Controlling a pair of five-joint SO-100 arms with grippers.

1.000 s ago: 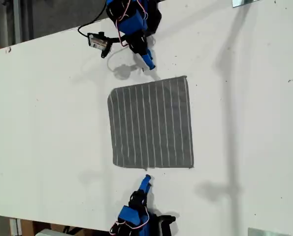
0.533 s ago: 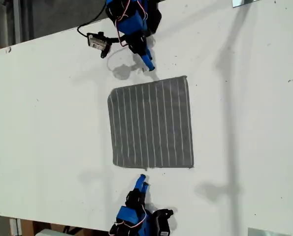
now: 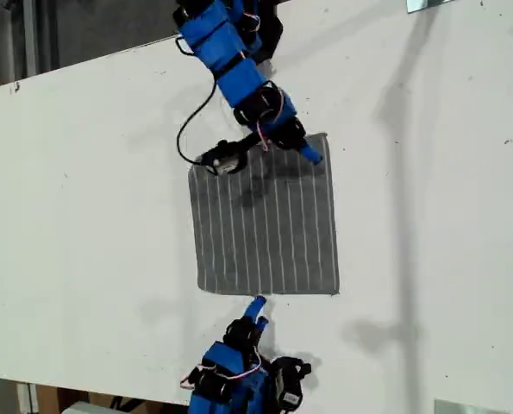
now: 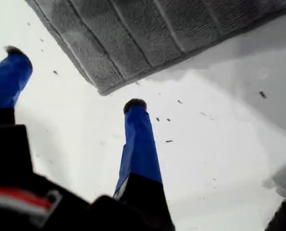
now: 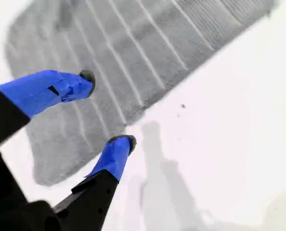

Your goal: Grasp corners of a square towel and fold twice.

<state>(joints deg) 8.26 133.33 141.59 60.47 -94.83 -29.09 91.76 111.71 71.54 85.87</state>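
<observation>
towel corner just beyond my first claw

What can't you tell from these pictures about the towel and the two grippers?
- Exterior view: my second gripper and its arm cover part of the towel near one corner, so that corner's lie is hidden.
- Second wrist view: motion blur; whether the fingers touch the cloth is unclear.
- First wrist view: the frame edge cuts the towel off beyond my first gripper; only one corner shows.
</observation>
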